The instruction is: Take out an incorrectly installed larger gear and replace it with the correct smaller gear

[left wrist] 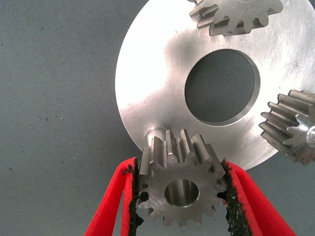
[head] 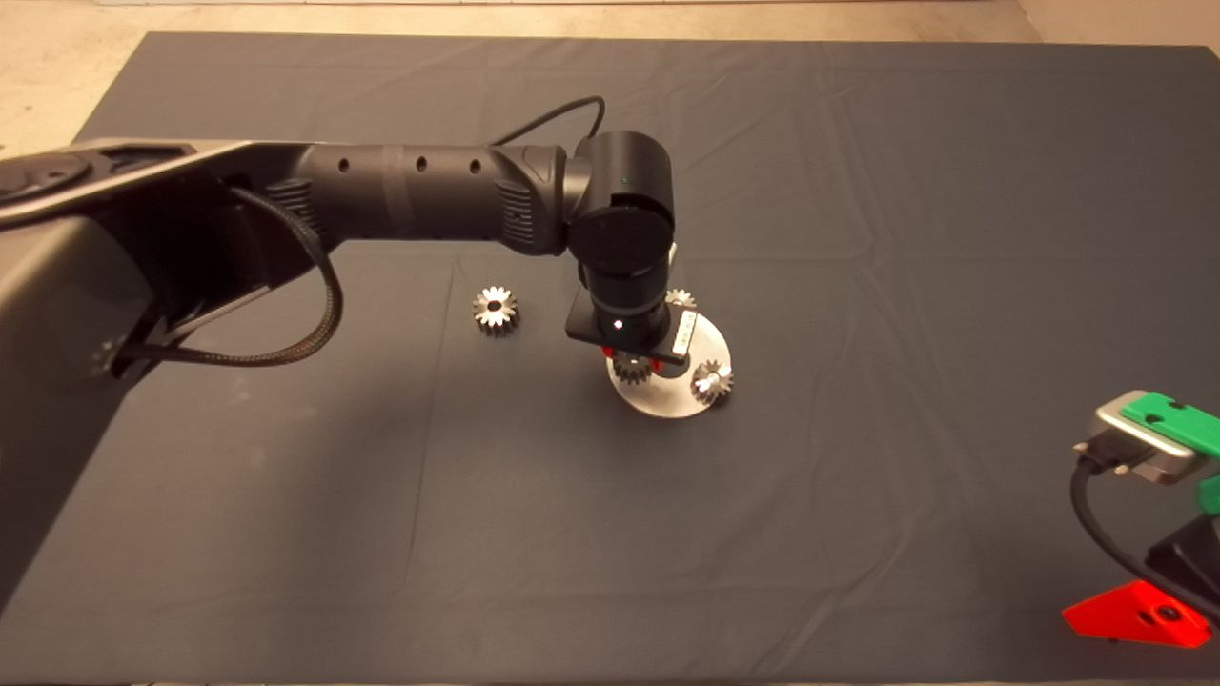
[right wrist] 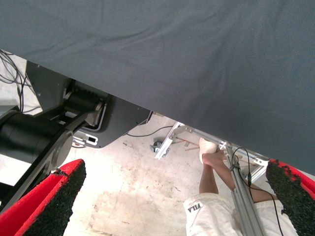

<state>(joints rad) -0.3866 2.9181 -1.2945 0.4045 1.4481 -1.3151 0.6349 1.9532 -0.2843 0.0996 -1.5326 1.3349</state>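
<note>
Left wrist view: the left end effector (left wrist: 181,196) is clamped on a gear (left wrist: 179,184), pads squeezing opposite teeth, bore just off a bare peg (left wrist: 155,132) at the disc's (left wrist: 152,93) 7 o'clock edge, seemingly for seating. 2 gears occupy other pegs; 1 lies on the desk (head: 858,191) at 9 o'clock. The right end effector (right wrist: 167,201) waits open.

dark mat (head: 858,191): covers table, creased | round silver plate (head: 710,335): mid-mat, central hole | pale concrete floor (right wrist: 138,196): beyond mat edge | person's leg (right wrist: 212,174): standing beside metal frame (right wrist: 243,196)
</note>
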